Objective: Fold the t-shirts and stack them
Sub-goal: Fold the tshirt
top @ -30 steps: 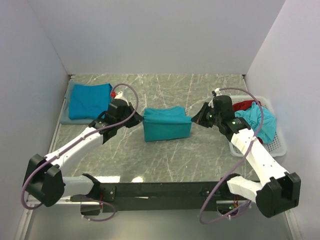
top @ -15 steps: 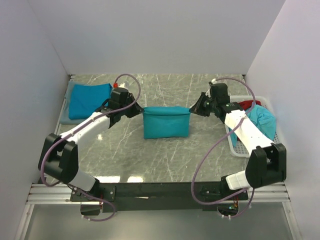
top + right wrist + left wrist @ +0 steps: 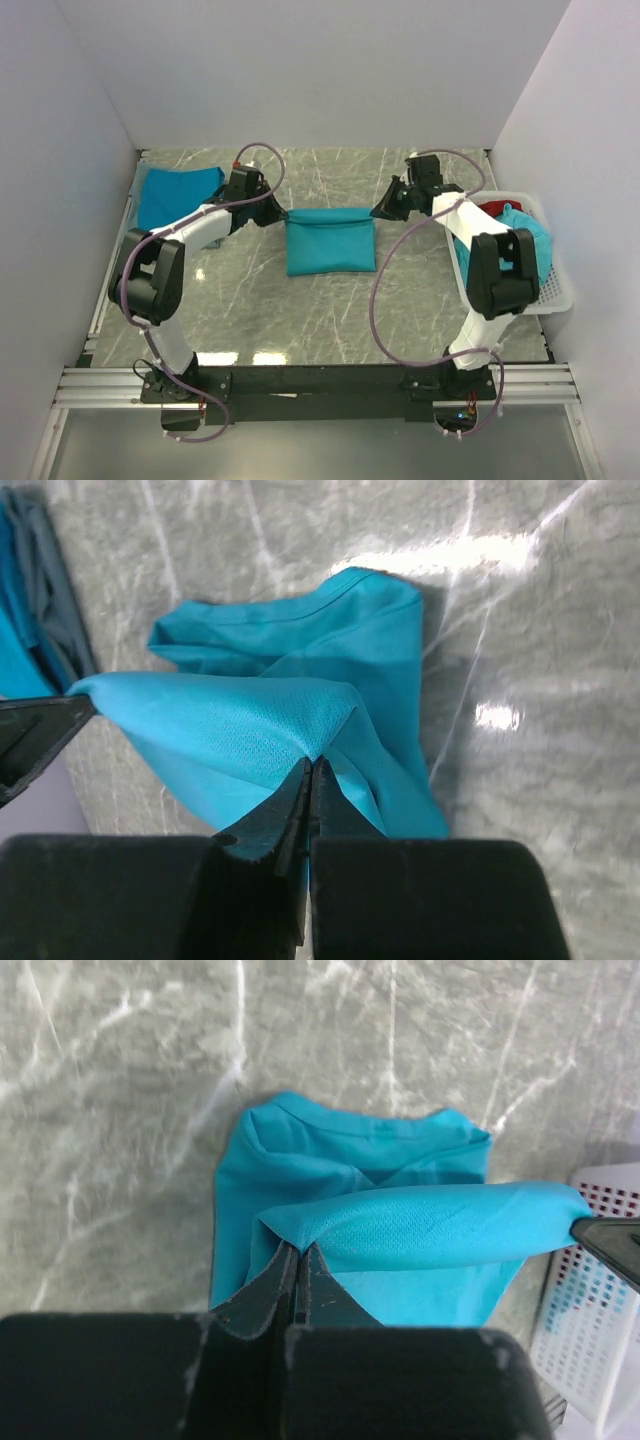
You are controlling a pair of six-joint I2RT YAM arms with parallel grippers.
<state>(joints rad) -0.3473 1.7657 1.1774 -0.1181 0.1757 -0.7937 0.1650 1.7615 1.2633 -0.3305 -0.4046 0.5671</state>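
Arms are reaching forward and inward in the top view, left end effector [image 3: 280, 213] and right end effector [image 3: 379, 211] each clamping a top corner of the teal t-shirt [image 3: 330, 242], which is stretching left-right over the surface [image 3: 330, 310] centre. Left wrist: pressed-together tips are pinching a cloth fold. Right wrist: tips are pinching likewise.

Teal t-shirt [image 3: 330, 245] mid-table, top edge stretched taut, raised; folded t-shirt [image 3: 172, 198] far-left; crumpled t-shirt [image 3: 536, 236] right.
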